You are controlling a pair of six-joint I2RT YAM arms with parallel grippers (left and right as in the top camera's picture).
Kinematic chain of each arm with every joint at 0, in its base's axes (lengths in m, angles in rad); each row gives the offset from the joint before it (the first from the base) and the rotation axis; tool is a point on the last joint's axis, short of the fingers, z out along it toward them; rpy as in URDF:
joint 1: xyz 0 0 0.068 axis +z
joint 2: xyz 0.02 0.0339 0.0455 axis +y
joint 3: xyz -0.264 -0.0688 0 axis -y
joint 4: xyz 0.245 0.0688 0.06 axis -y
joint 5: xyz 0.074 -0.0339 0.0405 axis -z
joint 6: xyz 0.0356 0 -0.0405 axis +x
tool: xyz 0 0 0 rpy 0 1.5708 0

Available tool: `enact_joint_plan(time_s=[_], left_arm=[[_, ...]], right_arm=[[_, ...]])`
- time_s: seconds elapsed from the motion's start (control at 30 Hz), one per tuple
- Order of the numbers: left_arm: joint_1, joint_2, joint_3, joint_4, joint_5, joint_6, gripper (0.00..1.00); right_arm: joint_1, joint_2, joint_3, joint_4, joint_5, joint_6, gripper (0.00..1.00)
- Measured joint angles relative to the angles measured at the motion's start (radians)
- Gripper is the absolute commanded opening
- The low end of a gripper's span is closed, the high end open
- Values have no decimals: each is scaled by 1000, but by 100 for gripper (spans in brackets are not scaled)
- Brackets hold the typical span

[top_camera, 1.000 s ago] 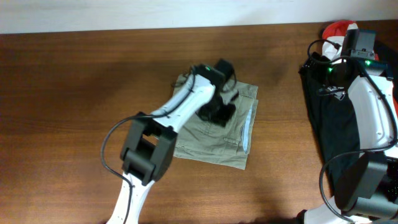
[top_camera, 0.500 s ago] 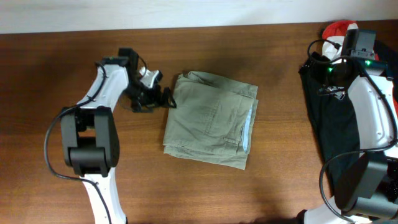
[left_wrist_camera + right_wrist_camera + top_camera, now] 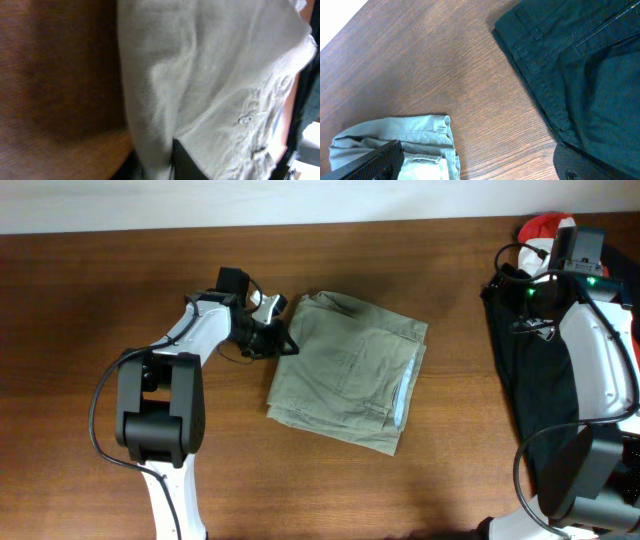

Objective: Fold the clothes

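Note:
The folded khaki shorts (image 3: 345, 375) lie at the table's middle, seen close in the left wrist view (image 3: 210, 75) and at the lower left of the right wrist view (image 3: 395, 135). My left gripper (image 3: 272, 337) is at the shorts' upper left edge, and a fold of the cloth runs between its fingers (image 3: 157, 167). My right gripper (image 3: 480, 170) is wide open and empty, hovering over bare wood beside the black garment (image 3: 580, 65). The black garment (image 3: 545, 390) lies at the right side. A red-and-white garment (image 3: 540, 225) peeks out at the far right corner.
The brown wooden table (image 3: 100, 300) has a pale wall along its far edge. The right arm's body (image 3: 600, 370) lies over the black garment. Cables hang near the right wrist.
The left arm left the top of the shorts, swung out to the left, then came back to the shorts' left edge. The shorts have shifted slightly right. The right arm has not moved.

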Motion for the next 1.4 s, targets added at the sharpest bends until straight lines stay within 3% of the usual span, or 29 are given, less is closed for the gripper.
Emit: enact_joint_plan(time_s=[0.23,0.33,0.5,0.7,0.9,1.1,1.4], left_arm=[[82,0,-2,105,-179,-212,1],[241,0,-2,178,-211,-277,1],[645,0,-3,294,-320,-379,2],[972,0,-3,233,-371,-532,1],[941,0,-2,197,-346,-623,1],[648,0,-18,309,-416,-777,6],[584,0,-31,478,-552,-757,6]], right_arm=[[0,0,0,0,0,0,99],[0,0,0,0,0,0,99],[0,0,0,0,0,0,99],[0,0,0,0,0,0,99],[0,0,0,0,0,0,99],[0,0,0,0,0,0,99],[0,0,0,0,0,0,99]])
